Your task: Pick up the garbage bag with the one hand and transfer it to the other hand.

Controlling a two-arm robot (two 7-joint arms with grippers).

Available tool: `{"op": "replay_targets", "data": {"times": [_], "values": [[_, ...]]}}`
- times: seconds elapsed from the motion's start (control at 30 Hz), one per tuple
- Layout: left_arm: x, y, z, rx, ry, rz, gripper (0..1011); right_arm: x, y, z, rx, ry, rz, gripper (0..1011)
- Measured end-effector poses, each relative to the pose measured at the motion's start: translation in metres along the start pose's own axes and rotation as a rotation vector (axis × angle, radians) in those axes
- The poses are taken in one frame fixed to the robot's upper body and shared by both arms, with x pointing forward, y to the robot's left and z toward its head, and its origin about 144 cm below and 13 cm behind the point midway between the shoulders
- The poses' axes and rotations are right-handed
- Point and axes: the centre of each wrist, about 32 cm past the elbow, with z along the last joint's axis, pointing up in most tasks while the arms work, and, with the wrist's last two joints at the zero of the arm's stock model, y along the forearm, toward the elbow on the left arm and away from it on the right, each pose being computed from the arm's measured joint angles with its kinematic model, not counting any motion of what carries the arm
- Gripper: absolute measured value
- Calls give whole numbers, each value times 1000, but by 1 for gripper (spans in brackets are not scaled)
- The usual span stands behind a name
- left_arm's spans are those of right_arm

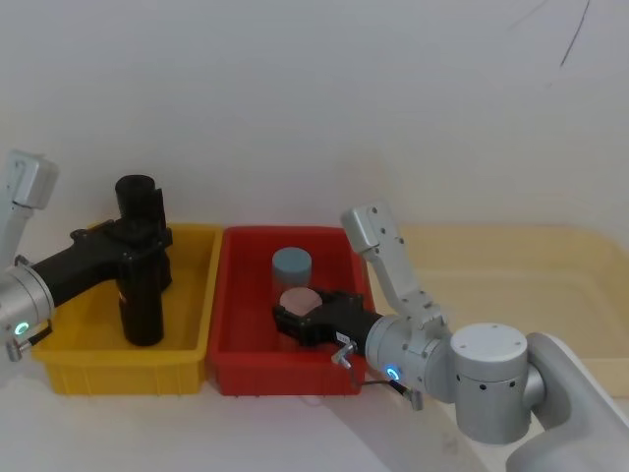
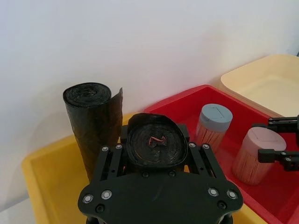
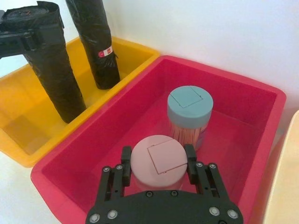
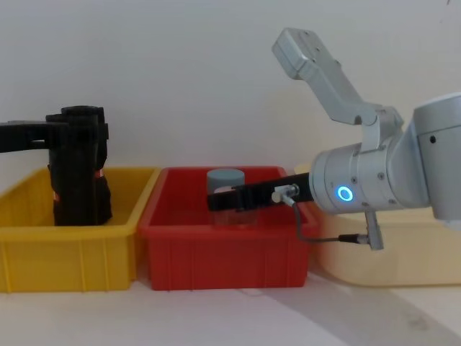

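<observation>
While our left gripper (image 1: pixel 138 239) is clamping the garbage bag (image 1: pixel 143 307) and our right gripper (image 1: pixel 303 321) is pinching the pink-lidded jar (image 1: pixel 300 298), we are aiming for a straight lift.

Both arms silver-grey w/ fat round joints. Left arm (image 1: pixel 22 295): green ring light (image 1: pixel 22 329) at the wrist end, boxy grey link (image 1: pixel 25 182) at far left. Right arm (image 4: pixel 374 176): blue ring light (image 4: pixel 346 193), small dark dots on the joint housing, thin grey cable (image 4: pixel 308 229) w/ metal plug. Left gripper (image 2: pixel 154 142) & right gripper (image 3: pixel 159 161): matt blk, flat body plates w/ silver screws (image 3: pixel 112 214).
</observation>
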Motion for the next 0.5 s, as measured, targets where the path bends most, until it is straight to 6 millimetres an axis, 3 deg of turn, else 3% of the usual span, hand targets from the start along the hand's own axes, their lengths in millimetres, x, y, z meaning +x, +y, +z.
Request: {"op": "replay_targets", "data": {"times": [0.5], "values": [[-2, -2, 4, -14, -24, 5, 557, -1, -3, 5, 17, -16, 2, 651]]}}
